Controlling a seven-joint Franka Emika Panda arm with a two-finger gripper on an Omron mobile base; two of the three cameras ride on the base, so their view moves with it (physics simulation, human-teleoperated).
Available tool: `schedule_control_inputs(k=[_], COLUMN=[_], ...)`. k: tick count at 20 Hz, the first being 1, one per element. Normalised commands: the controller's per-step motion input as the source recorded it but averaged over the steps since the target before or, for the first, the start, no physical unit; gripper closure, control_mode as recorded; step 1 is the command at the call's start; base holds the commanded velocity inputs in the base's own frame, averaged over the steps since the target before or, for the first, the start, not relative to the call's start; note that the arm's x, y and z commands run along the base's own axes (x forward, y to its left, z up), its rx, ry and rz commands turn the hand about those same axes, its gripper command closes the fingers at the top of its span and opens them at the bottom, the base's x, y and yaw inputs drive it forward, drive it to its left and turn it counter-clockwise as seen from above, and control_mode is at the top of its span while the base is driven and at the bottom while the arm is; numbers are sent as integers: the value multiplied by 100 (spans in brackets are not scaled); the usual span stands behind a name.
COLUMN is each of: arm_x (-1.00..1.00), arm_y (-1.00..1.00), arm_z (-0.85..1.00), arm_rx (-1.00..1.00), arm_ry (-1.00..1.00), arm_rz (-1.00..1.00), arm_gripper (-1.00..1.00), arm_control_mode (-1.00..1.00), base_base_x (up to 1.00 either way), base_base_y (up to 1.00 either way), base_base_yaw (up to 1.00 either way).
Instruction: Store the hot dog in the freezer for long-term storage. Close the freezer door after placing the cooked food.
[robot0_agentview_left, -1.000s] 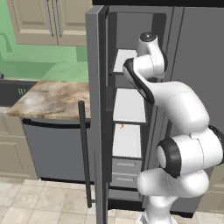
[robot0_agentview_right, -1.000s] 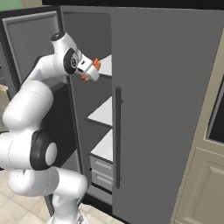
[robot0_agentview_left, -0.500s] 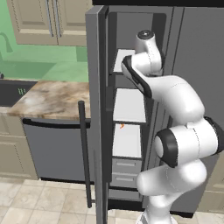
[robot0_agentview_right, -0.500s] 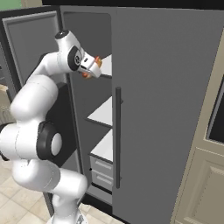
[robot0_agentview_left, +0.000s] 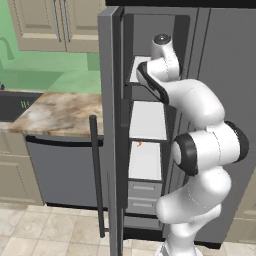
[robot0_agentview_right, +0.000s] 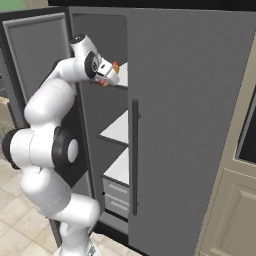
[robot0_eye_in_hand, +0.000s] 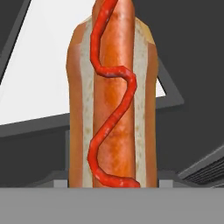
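The gripper (robot0_agentview_right: 107, 76) is clamped on the hot dog (robot0_eye_in_hand: 111, 96), which is held lengthwise in the hand view, with a white shelf (robot0_eye_in_hand: 39, 78) behind it. In the right base view the hot dog is carried at the front edge of the top shelf (robot0_agentview_right: 121, 75) of the freezer (robot0_agentview_left: 147, 135), whose door (robot0_agentview_left: 111, 130) stands wide open. The placing step is judged to be in hand. Next, the hot dog must be carried over the shelf, released, and the door shut.
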Motion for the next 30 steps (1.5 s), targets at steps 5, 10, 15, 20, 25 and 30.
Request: schedule_control_inputs(k=[5,10,15,20,25,30], arm_x=[50,35,40,44,37,27], arm_y=[-1,-8,-12,-13,-1,0], arm_z=[-1,0,-7,-14,-15,-18], arm_rx=[0,0,0,0,0,0], arm_ry=[3,3,1,0,0,0], arm_rz=[0,0,0,0,0,0], arm_gripper=[100,100,100,100,100,100], arm_control_mode=[-100,-100,-100,-100,-100,-100], base_base_x=[0,0,0,0,0,0], base_base_y=[0,0,0,0,0,0], base_base_yaw=[0,0,0,0,0,0])
